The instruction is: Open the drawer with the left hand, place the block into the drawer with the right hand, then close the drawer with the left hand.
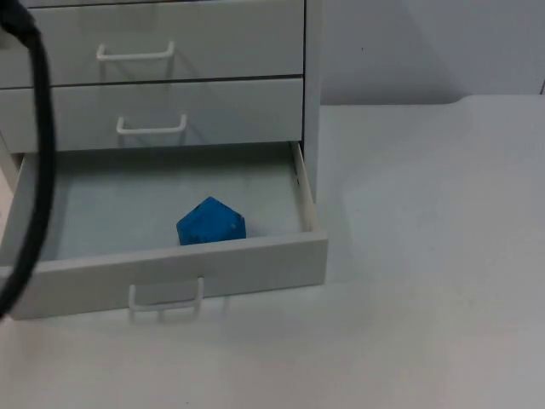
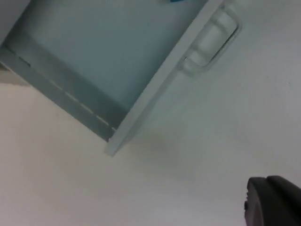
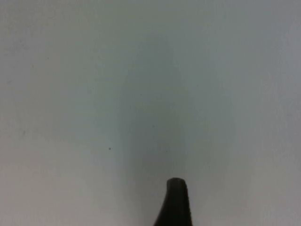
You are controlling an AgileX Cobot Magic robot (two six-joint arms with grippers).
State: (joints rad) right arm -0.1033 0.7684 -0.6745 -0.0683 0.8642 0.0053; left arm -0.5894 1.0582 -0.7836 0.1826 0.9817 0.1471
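Cabinet (image 1: 312, 77), white, one unit, at the back of the white counter (image 1: 426, 256) in the top view; three drawer fronts counted, each with one white handle. Upper two fronts sit flush; the lowest drawer (image 1: 170, 273) is pulled well out, its handle (image 1: 166, 300) facing forward. Block (image 1: 211, 223), blue, one counted, rests on the drawer floor just behind the front panel, roughly mid-width, so the task's thing is already inside. Left wrist view: the open drawer's front panel and one handle (image 2: 211, 40) run diagonally, pale drawer floor beside them, a sliver of the blue block at the picture's edge, bare counter alongside; one black fingertip of the left end effector (image 2: 273, 202) hovers above the counter, apart from the drawer and somewhat off from the handle; its fingers are pressed together. Right wrist view: bare counter, one black fingertip of the right end effector (image 3: 175, 202) above it, holding nothing visible; whether its fingers are spread or pressed together cannot be told; this arm appears to wait. Judged step: opening and placing look done, closing remains. The next move calls for the left end effector to reach the drawer front or handle and push it squarely back until flush.
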